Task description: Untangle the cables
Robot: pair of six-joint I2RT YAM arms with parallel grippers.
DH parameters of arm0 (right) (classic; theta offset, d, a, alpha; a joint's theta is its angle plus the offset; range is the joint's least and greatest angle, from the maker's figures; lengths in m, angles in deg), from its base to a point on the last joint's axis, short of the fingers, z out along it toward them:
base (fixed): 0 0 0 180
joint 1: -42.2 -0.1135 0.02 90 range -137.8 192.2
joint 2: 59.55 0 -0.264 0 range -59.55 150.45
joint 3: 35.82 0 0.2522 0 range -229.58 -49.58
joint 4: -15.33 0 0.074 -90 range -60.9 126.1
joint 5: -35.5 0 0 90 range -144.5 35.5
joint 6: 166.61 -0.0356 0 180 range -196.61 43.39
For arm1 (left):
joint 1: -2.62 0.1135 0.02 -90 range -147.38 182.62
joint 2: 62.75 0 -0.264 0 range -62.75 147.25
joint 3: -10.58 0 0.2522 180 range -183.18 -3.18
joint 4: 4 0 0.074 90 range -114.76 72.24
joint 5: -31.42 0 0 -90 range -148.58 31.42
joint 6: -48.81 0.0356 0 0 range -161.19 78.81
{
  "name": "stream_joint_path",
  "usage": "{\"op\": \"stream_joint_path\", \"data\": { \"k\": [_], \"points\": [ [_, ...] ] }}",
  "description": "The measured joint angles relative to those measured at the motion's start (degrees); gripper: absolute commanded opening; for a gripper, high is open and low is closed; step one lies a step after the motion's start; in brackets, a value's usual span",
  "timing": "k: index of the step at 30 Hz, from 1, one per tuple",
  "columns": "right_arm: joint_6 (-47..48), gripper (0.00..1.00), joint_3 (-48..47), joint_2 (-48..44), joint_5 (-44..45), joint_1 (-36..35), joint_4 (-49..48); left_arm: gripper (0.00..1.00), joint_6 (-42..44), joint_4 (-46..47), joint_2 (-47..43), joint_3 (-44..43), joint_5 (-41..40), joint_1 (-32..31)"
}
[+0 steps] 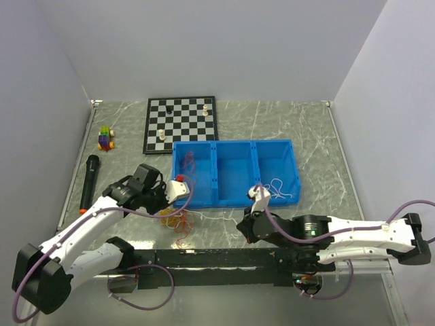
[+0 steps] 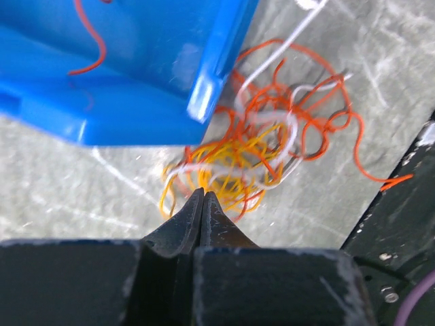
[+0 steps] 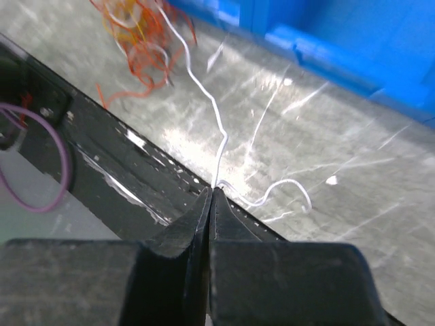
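The cables [image 1: 177, 221] lie as an orange, yellow and white tangle on the table in front of the blue tray's left corner; they also show in the left wrist view [image 2: 262, 146]. My left gripper [image 2: 202, 195] is shut at the tangle's near edge, on yellow strands; it also shows in the top view [image 1: 168, 204]. My right gripper [image 3: 213, 190] is shut on a white cable [image 3: 204, 88] that runs from its tips back to the tangle [image 3: 136, 34]. In the top view the right gripper [image 1: 243, 229] is near the table's front edge.
A blue three-compartment tray [image 1: 217, 200] stands mid-table, with a red cable [image 1: 189, 163] in its left compartment and white cable [image 1: 280, 187] in its right. A chessboard [image 1: 180, 124], a toy [image 1: 105, 138] and a black microphone [image 1: 88, 180] lie behind and left. A black rail [image 1: 204, 258] lines the front edge.
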Motion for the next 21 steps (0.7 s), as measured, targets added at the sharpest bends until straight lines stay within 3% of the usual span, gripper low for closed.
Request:
{"op": "stream_joint_path", "data": {
  "k": [12,14,18,21],
  "points": [
    [4.42,0.00,-10.56,-8.44,5.97,-0.09,7.61,0.04,1.86,-3.23,-7.21,0.02,-4.09,0.00],
    [5.75,0.00,-12.85,-8.63,6.47,-0.09,8.74,0.19,1.79,-2.93,-6.71,0.20,-3.96,0.00],
    [8.83,0.00,-17.16,-8.09,6.99,-0.20,8.92,0.60,1.33,-2.29,-3.89,0.35,-2.21,0.00],
    [10.38,0.00,-19.08,-7.74,7.30,-0.20,8.81,0.67,0.61,-1.62,-1.92,0.35,0.72,0.00]
  ]
}}
